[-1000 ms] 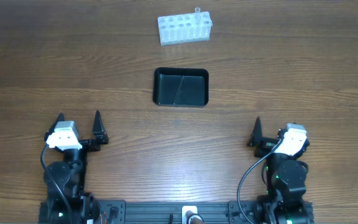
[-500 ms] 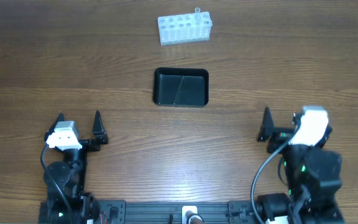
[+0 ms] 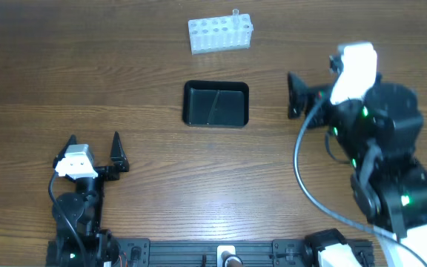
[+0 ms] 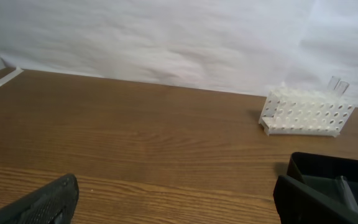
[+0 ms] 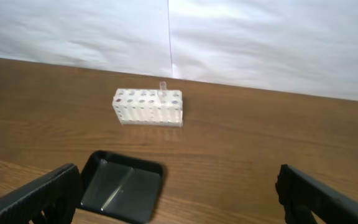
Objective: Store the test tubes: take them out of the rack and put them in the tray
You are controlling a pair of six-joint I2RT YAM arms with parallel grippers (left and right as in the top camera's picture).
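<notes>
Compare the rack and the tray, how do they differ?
The rack is white and full of holes; the tray is black with one open basin. The rack sits toward the far edge of the table, the tray nearer the middle. The rack's tube stands upright; the tray's tube lies flat. Both rest on the table and hold one tube each.
</notes>
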